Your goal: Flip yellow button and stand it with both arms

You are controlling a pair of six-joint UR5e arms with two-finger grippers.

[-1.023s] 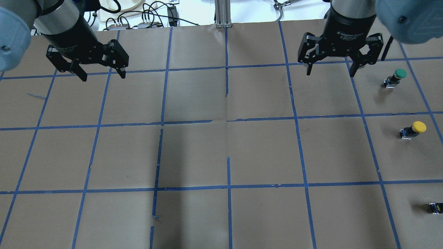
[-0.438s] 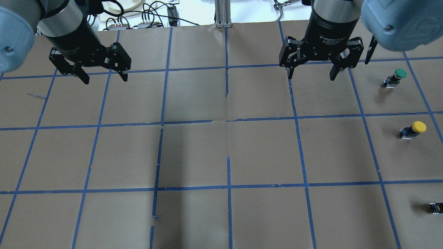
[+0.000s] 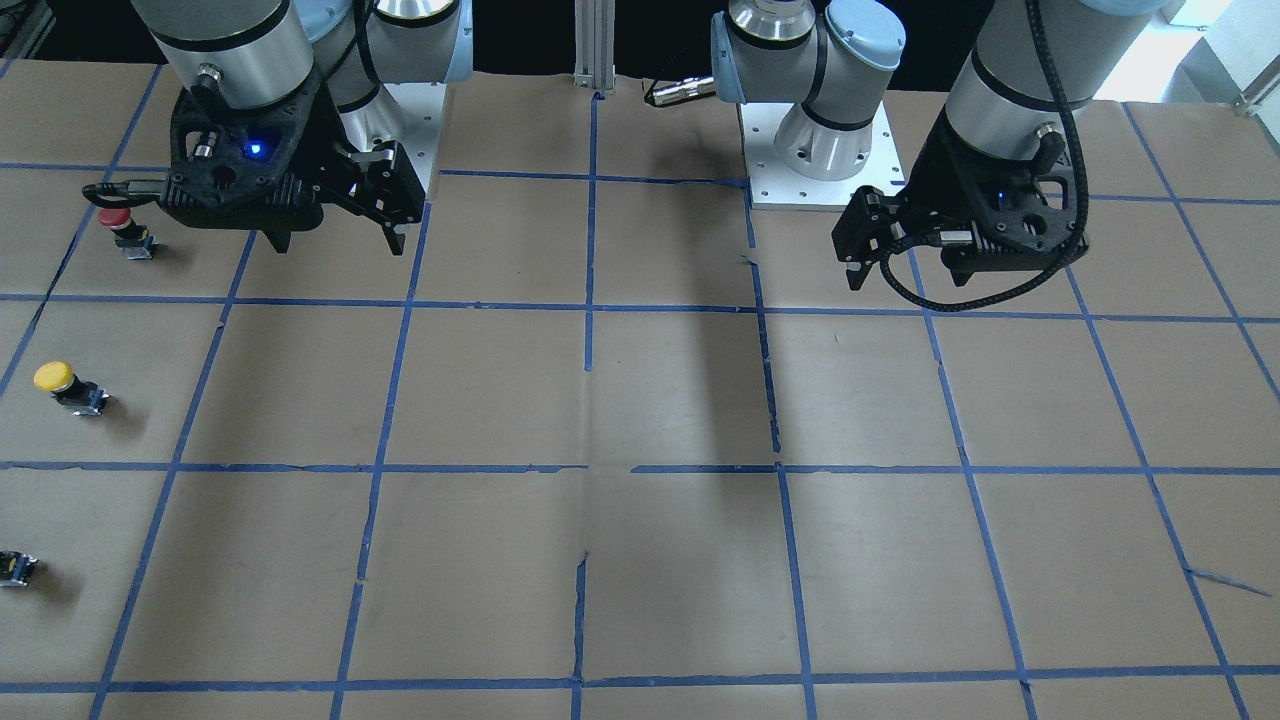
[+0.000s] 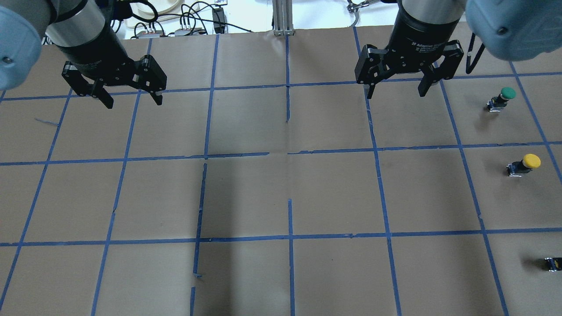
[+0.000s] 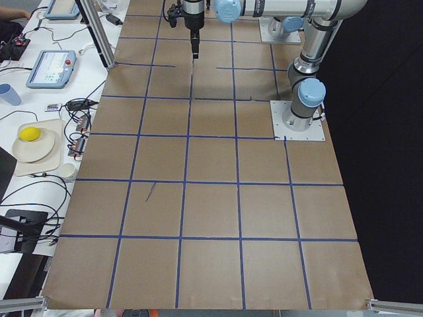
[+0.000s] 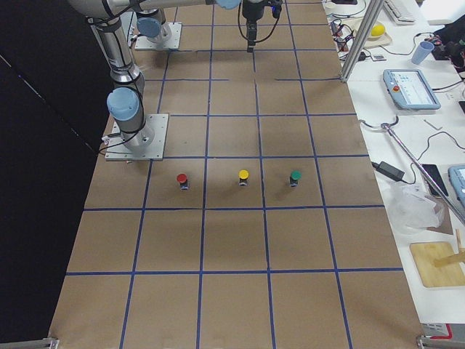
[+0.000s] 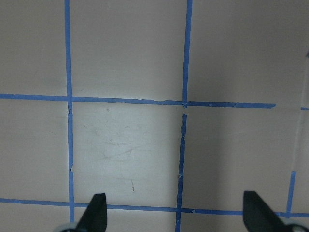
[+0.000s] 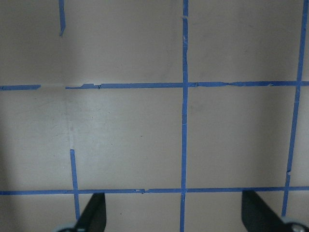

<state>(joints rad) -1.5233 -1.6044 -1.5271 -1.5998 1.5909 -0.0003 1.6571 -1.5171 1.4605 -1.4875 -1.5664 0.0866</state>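
The yellow button [image 4: 525, 164] stands upright on the brown paper at the right, its yellow cap on top; it also shows in the front view [image 3: 62, 383] and the right side view [image 6: 243, 176]. My right gripper [image 4: 395, 95] is open and empty, hanging above the table at the far side, well left of and beyond the button; it shows at the front view's left [image 3: 340, 240]. My left gripper [image 4: 132, 102] is open and empty at the far left, shown at the front view's right [image 3: 905, 270]. Both wrist views show open fingertips [image 7: 96, 210] [image 8: 96, 210] over bare paper.
A green-capped button [image 4: 503, 97] lies beyond the yellow one. A red-capped button [image 3: 122, 226] lies nearer the robot base; in the overhead view only its black body [image 4: 552, 264] shows at the right edge. Blue tape lines grid the paper-covered table [image 4: 290, 193].
My right gripper has moved left in the overhead view, away from the green button, staying open. My left gripper has shifted only slightly. The buttons have not moved.
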